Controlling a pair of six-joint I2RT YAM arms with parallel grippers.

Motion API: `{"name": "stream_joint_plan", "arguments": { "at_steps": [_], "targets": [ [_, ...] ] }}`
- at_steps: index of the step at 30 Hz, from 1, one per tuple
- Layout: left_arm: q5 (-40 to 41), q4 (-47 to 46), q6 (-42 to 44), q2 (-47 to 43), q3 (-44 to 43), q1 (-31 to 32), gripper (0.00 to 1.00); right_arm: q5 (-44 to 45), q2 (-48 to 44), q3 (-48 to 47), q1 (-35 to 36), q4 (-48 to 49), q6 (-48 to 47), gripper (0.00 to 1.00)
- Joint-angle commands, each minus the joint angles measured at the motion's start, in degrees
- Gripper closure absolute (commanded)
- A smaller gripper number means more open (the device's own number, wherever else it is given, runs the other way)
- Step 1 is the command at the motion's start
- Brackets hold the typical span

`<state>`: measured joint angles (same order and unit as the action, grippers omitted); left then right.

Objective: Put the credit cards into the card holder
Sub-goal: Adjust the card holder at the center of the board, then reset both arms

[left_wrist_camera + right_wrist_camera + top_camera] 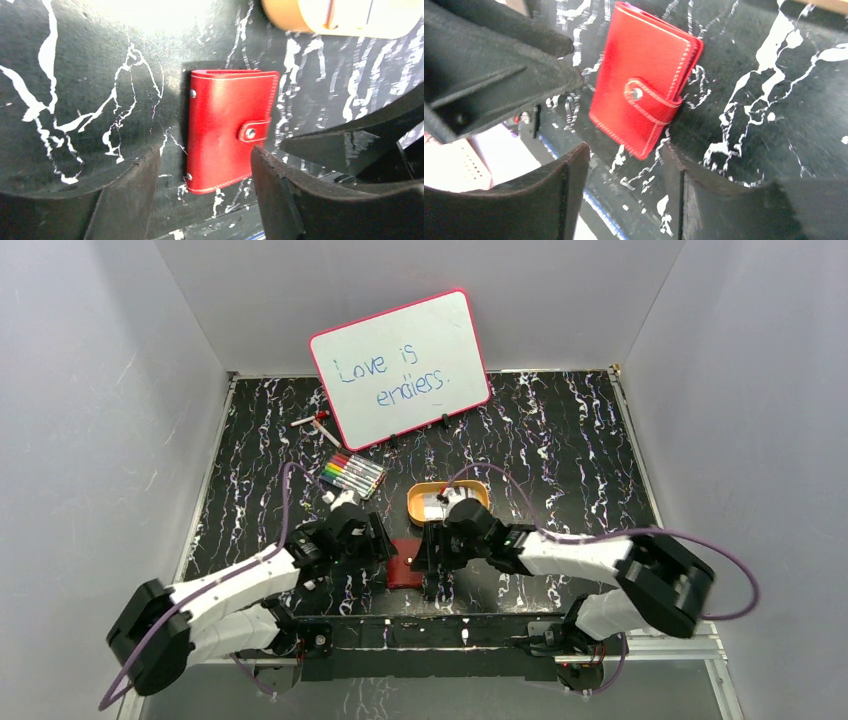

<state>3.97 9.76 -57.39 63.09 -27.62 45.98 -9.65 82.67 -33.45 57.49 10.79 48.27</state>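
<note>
Card holder (230,130): shut, snap tab (252,131) fastened, lying flat on the tabletop (560,460) near the front edge, between both claws. Left claw (204,157) spread, empty. Right claw (624,155) spread, empty.
Risk: the claws crowd one another and may collide; the holder may slide when the tab is pulled.
Orange tray (413,502) behind holds pale credit cards (432,506); count unclear.

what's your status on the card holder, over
Left gripper and right gripper both open, either side of the card holder. Holder flat on table, snapped shut. Credit cards in orange tray behind it. Nothing in the way.
</note>
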Motion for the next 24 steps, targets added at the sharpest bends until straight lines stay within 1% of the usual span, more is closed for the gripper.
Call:
{"name": "stream_joint_plan", "arguments": {
  "at_steps": [1, 3, 4, 5, 6, 8, 11, 13, 14, 16, 17, 18, 19, 20, 21, 22, 24],
  "targets": [
    [5.86, 10.80, 2.24, -10.12, -5.39, -0.10, 0.29, 4.67, -14.32, -2.09, 0.20, -9.47, -6.62, 0.27],
    [7.29, 13.91, 3.83, -13.06, -8.48, -0.16, 0.23, 7.93, -20.27, -3.65, 0.25, -16.76, -9.82, 0.12],
    [7.79, 15.13, 4.82, -14.11, -9.51, -0.17, 0.22, 8.95, -22.67, -4.23, 0.25, -18.85, -11.46, 0.09],
    [7.90, 16.13, 5.49, -14.81, -10.50, -0.18, 0.22, 9.30, -24.42, -4.92, 0.23, -20.79, -12.53, 0.09],
    [7.69, 16.73, 6.11, -15.30, -11.12, -0.23, 0.22, 10.80, -25.70, -5.25, 0.25, -22.12, -13.21, 0.09],
    [6.49, 17.10, 7.02, -15.74, -11.78, -0.29, 0.25, 10.07, -27.28, -4.99, 0.25, -23.15, -13.39, 0.10],
    [5.37, 17.65, 8.00, -17.19, -13.06, -0.32, 0.30, 9.10, -30.39, -5.05, 0.32, -22.98, -13.80, 0.19],
    [7.93, 19.52, 9.52, -19.12, -15.95, -0.28, 0.31, 14.17, -33.36, -6.96, 0.37, -24.48, -16.28, 0.20],
    [9.84, 20.51, 10.85, -20.21, -17.86, -0.32, 0.30, 17.47, -34.59, -8.29, 0.40, -25.47, -18.38, 0.18],
    [13.48, 21.21, 13.89, -21.99, -22.39, -0.27, 0.27, 26.05, -37.04, -11.07, 0.57, -26.16, -21.71, 0.03],
    [15.85, 21.40, 13.77, -22.47, -24.63, -0.27, 0.24, 34.29, -38.00, -11.29, 0.76, -24.99, -20.15, 0.02],
    [19.58, 21.74, 11.31, -22.72, -26.98, -0.27, 0.18, 43.23, -38.45, -11.30, 0.92, -23.39, -17.28, 0.01],
    [23.92, 22.16, 7.42, -22.90, -28.78, -0.27, 0.15, 49.14, -38.32, -12.56, 0.87, -22.65, -15.71, 0.01],
    [28.56, 23.32, 2.05, -22.83, -31.30, -0.28, 0.10, 51.91, -37.55, -14.59, 0.89, -22.05, -17.39, 0.01],
    [34.09, 25.82, -2.79, -22.53, -33.16, -0.27, 0.09, 53.12, -36.02, -16.96, 0.87, -21.27, -19.92, 0.01],
    [37.26, 27.95, -5.32, -21.86, -34.53, -0.27, 0.09, 53.12, -33.70, -20.15, 0.82, -21.27, -19.92, 0.01],
    [40.95, 32.61, -8.21, -19.56, -37.98, -0.27, 0.08, 53.12, -27.63, -28.68, 0.85, -21.27, -19.92, 0.01]
  ]
}}
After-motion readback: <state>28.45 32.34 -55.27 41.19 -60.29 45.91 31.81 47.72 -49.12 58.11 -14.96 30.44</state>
